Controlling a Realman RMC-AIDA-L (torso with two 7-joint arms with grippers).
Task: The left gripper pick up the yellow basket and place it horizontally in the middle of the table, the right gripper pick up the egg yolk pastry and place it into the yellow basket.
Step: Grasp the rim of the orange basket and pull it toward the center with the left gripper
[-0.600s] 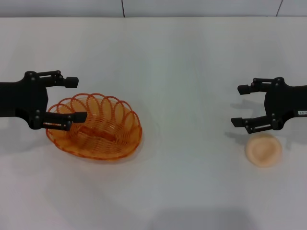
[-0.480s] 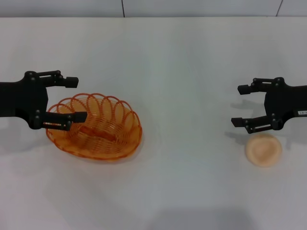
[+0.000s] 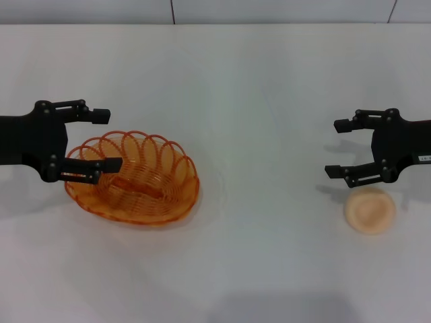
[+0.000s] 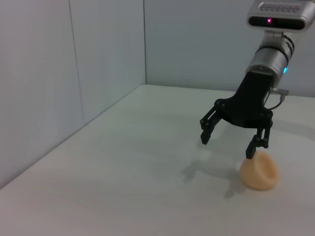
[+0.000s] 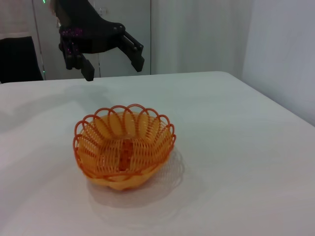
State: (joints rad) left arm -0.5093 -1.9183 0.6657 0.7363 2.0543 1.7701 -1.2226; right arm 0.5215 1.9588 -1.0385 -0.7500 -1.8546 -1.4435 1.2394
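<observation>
On the left side of the white tabletop (image 3: 256,94) sits the yellow basket (image 3: 135,177), upright and resting flat, with the left gripper (image 3: 101,138) hanging above its outer rim. Its jaws are apart and grip nothing; in the head view one finger seems to overlap the left rim while the other lies beyond the far edge. Over on the right side, the egg yolk pastry (image 3: 369,210) lies on the tabletop, and the right gripper (image 3: 340,148) hovers just beside and above it, jaws apart as well.

The step in hand looks to be the basket grasp. To do it well, I judge the left gripper should come down so one looped section of the rim sits between the jaws, close firmly on the wire, and lift without tilting, since the light open weave could slip or tip.

From the right wrist view, the left gripper (image 5: 106,54) clearly floats well above and behind the basket (image 5: 123,147), a height gap the head view hides. From the left wrist view, the right gripper (image 4: 229,140) shows one finger nearly at the pastry (image 4: 259,170); contact cannot be told.
</observation>
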